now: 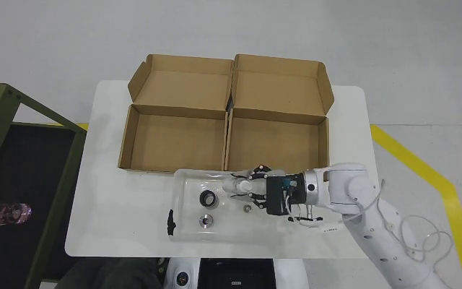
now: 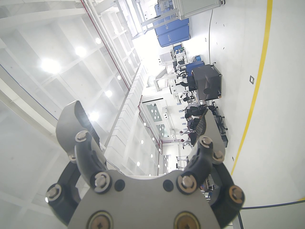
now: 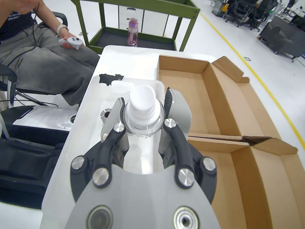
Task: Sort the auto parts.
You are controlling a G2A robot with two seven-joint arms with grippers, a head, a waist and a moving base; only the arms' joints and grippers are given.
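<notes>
Top view, with both wrist views. White worktop (image 1: 101, 180) carrying two open cardboard boxes side by side along its far side: left box (image 1: 173, 141) and right box (image 1: 278, 144), each with its lid folded back away from the robot. On the near side of the boxes lies a clear plastic tray (image 1: 189, 217), its far edge just beside their near walls. A scrap of black tape (image 1: 170, 222) sits at the tray's left end.

The right hand (image 1: 245, 192) reaches over the tray from the right, and its arm crosses the worktop's near right corner. In the right wrist view this hand is closed on a white part (image 3: 142, 107), a stepped white cylinder with a clear collar. The two fingers (image 3: 116, 113) press that collar from either side. The part lies within the tray's outline, toward its far side; whether it touches the tray floor cannot be told.

Left of it in the tray is a dark ring (image 1: 209, 198). Nearer the robot is a silver round part (image 1: 206, 221). Just beside the hand is a small nut (image 1: 247, 209). A white tag (image 1: 328, 228) lies by the right arm's wrist; its print is too small to read.

The left hand (image 2: 140, 110) points across the room and a little upward, fingers spread wide, nothing between them.
</notes>
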